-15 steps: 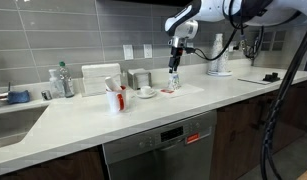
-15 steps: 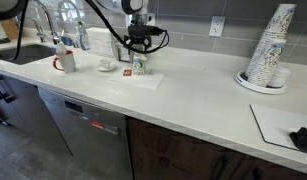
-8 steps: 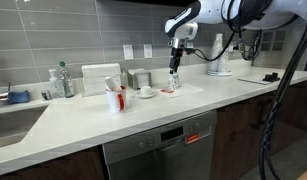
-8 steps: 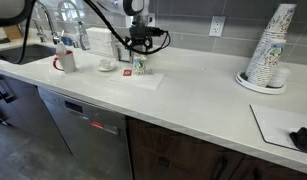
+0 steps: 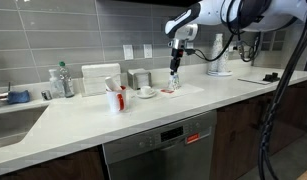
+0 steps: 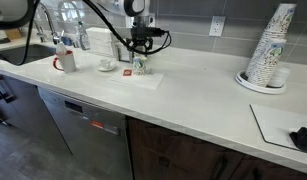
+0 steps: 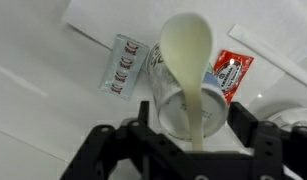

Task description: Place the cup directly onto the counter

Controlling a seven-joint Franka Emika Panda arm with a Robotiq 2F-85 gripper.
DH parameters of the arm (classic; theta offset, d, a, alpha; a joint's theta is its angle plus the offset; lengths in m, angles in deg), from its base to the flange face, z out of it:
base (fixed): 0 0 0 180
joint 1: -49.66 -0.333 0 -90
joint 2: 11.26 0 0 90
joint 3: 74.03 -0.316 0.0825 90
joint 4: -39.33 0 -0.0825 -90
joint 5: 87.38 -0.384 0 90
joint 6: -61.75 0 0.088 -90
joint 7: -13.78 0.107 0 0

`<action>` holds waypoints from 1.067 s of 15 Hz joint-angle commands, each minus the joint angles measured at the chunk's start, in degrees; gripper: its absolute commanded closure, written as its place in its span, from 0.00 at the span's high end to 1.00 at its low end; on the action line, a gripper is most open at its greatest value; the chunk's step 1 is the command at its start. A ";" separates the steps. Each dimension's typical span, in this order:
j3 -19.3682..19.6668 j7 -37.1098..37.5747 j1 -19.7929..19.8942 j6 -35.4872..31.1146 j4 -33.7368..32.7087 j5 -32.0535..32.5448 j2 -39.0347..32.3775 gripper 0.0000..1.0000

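Hand: the hand (image 7: pixel 190 118) is closing on the cup (image 7: pixel 175 88) from its sides.
Cup: upright between the fingers, above the counter (image 6: pixel 193 95); contact underneath unclear.
Packets: red packet (image 7: pixel 231 72) at the cup's 2 o'clock, pale packet (image 7: pixel 123 65) at 10.

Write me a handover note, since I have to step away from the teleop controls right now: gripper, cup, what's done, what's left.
Gripper: low over the cup, jaws on either side of it. Whether they actually clamp it cannot be told.
Cup: upright over a flat pad that carries small packets, near the back wall. Lifted or resting is unclear.
Done: the gripper is at the cup.
Left: confirm the grip, lift, move off the pad, set the cup on bare counter, release.
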 commanded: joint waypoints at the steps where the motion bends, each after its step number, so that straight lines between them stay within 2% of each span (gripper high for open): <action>1: 0.33 -1.02 -0.24 1.77 -2.94 0.98 -1.63 0.49; 2: 0.39 -0.96 -0.31 1.82 -3.00 1.09 -1.62 0.42; 3: 0.41 -0.88 -0.35 1.88 -3.01 1.16 -1.55 0.41; 7: 0.71 0.50 -0.66 2.17 -2.12 1.61 -0.42 0.41; 10: 1.65 4.70 -0.85 3.13 0.12 1.78 2.01 0.41; 16: 2.36 12.86 1.80 3.08 6.81 -0.83 8.08 0.41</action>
